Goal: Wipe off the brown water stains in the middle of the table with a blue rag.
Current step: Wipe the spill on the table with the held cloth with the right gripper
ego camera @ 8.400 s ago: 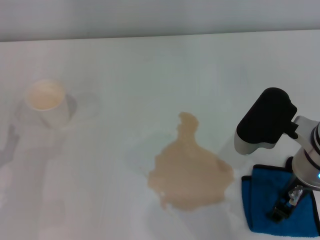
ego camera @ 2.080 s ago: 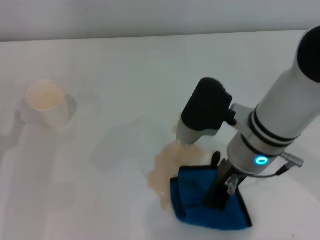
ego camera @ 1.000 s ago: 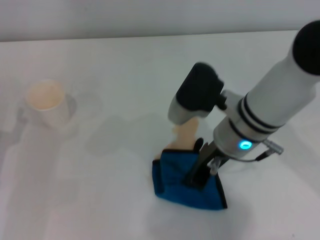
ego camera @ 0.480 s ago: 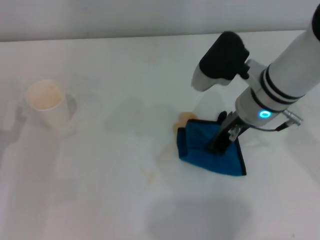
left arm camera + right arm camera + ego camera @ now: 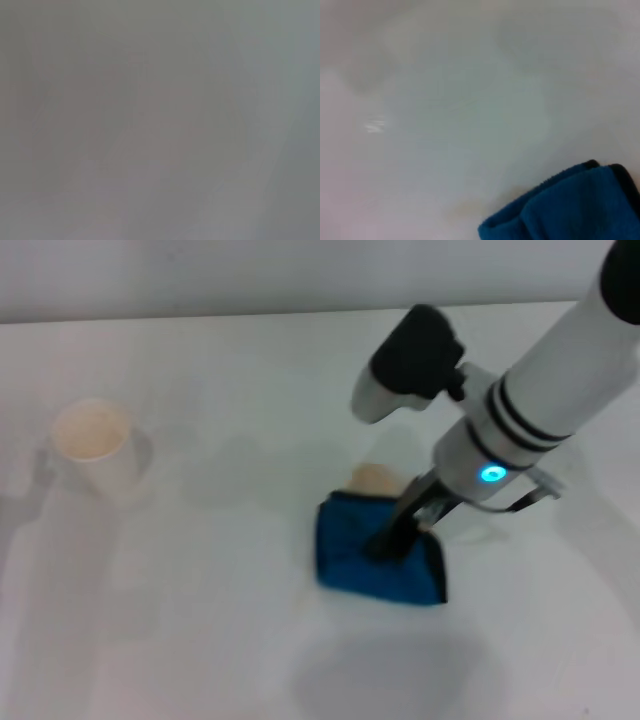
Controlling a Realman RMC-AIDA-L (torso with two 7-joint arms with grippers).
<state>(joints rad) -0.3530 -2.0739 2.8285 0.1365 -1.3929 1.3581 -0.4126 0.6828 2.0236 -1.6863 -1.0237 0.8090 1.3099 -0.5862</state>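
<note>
The blue rag point(image 5: 375, 558) lies bunched on the white table point(image 5: 180, 630) near its middle. My right gripper point(image 5: 392, 537) points down into the rag, shut on it and pressing it on the tabletop. Of the brown water stains only a small tan patch point(image 5: 372, 478) shows, just behind the rag. The right wrist view shows a corner of the rag point(image 5: 570, 210) and a faint tan streak point(image 5: 470, 209) on the table beside it. The left gripper is out of view; the left wrist view shows only a blank grey surface.
A pale paper cup point(image 5: 95, 445) stands upright at the far left of the table. The right arm's white forearm point(image 5: 545, 380) reaches in from the upper right, above the table. The table's back edge point(image 5: 200, 318) runs along the top.
The right gripper has dragged the rag left and toward the front in the last half second. The large tan puddle seen earlier has shrunk to a small patch behind the rag.
</note>
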